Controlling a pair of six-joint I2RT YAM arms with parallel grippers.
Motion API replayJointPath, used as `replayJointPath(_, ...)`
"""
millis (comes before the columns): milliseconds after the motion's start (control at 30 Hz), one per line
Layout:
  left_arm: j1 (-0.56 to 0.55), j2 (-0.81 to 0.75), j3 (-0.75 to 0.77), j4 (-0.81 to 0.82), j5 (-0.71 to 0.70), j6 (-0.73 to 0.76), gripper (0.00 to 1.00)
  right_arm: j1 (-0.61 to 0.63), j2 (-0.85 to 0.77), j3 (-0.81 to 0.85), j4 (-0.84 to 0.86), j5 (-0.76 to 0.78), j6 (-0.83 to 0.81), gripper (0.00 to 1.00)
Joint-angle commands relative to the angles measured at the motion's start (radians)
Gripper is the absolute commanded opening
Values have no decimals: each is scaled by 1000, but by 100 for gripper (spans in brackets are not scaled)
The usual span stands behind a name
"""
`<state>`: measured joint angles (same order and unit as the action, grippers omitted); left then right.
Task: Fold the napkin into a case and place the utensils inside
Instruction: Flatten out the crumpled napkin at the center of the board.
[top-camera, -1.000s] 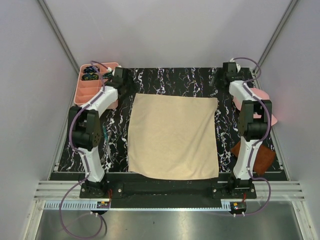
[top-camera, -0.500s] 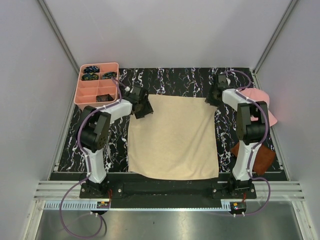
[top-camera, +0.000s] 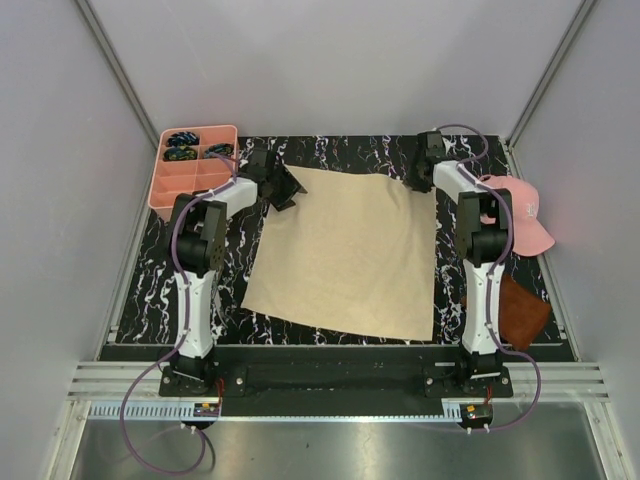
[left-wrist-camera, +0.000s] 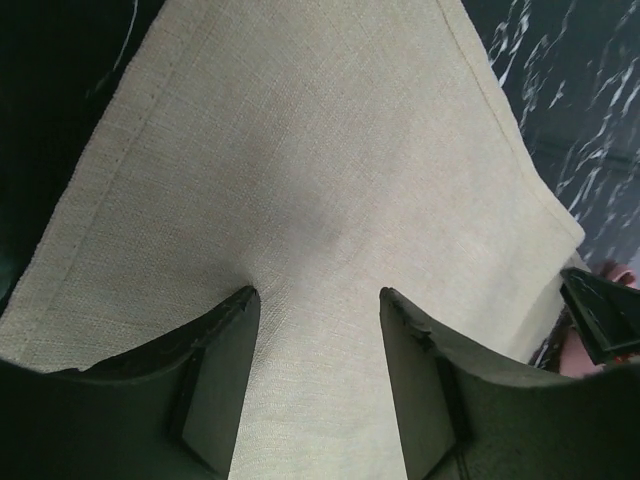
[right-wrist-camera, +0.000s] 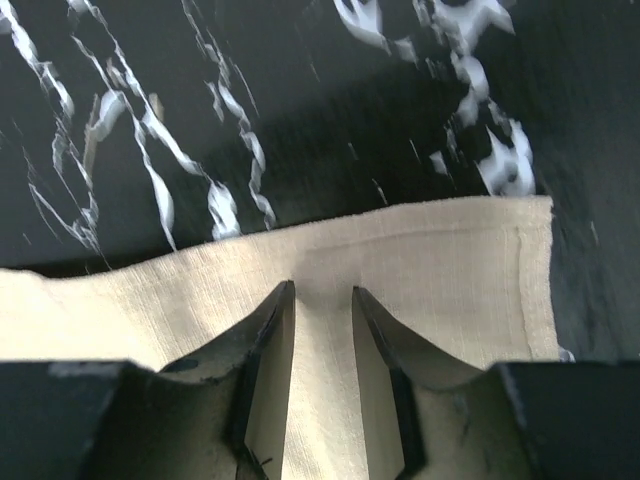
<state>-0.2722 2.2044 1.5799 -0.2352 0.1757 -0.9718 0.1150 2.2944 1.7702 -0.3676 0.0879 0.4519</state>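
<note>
Black white-veined marble table between pale grey walls, napkin spread mid-table, near-square, skewed clockwise, far-left corner pointing away, right gripper partly open on its far edge, left gripper fingers apart on cloth, hold cannot be told

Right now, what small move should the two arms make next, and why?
Probably open both grippers fully to release the napkin before lifting away. The left gripper and right gripper each sit at a far corner with cloth between the fingers, but both are already opening, and the napkin lies unfolded and skewed.
</note>
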Motion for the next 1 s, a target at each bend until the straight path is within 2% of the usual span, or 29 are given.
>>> replayJointPath(0, 10, 75, 52, -20, 64, 2, 59, -9, 140, 256, -85, 7, -54, 40)
replayJointPath(100, 10, 29, 39, -15, 53, 44, 60, -11, 247, 496, -194, -20, -106, 42)
replayJointPath(133, 10, -19, 23, -15, 36, 65, 61, -11, 291, 629, -285, -20, -116, 44)
replayJointPath(167, 10, -47, -13, -15, 24, 79, 62, -9, 306, 688, -331, -20, -133, 46)
replayJointPath(233, 5, -159, -55, -16, -37, 145, 67, -11, 291, 764, -413, -37, -140, 64)
replayJointPath(300, -19, -260, -130, -26, -111, 192, 69, 0, 188, 727, -433, -19, -144, 84)
replayJointPath(333, -31, -370, -156, -36, -215, 218, 72, 6, 142, 656, -442, 11, -140, 96)
replayJointPath(367, -63, -429, -211, -45, -258, 223, 73, 9, 93, 612, -448, 47, -133, 100)
replayJointPath(400, -79, -481, -239, -47, -289, 223, 74, 12, -5, 566, -456, 105, -122, 100)
replayJointPath(467, -131, -610, -315, -70, -337, 222, 77, 12, -108, 403, -482, 122, -70, 100)
replayJointPath(500, -153, -649, -339, -90, -355, 220, 77, 12, -213, 334, -482, 109, -46, 100)
replayJointPath(567, -227, -750, -403, -180, -459, 235, 78, 12, -335, 87, -466, 89, 46, 100)
replayJointPath(600, -248, -784, -431, -217, -500, 226, 78, 12, -458, -13, -441, 55, 69, 100)
replayJointPath(633, -272, -845, -464, -264, -536, 202, 78, 12, -520, -210, -385, 44, 96, 100)
replayJointPath(700, -283, -908, -578, -295, -529, 176, 78, 9, -674, -378, -363, 20, 152, 100)
replayJointPath(733, -285, -967, -615, -306, -498, 147, 78, 8, -715, -517, -370, 24, 175, 100)
replayJointPath(833, -303, -1093, -776, -317, -473, 110, 76, 5, -861, -751, -398, 27, 277, 97)
replayJointPath(967, -303, -1216, -863, -317, -461, 84, 75, -3, -1019, -977, -425, 19, 439, 87)
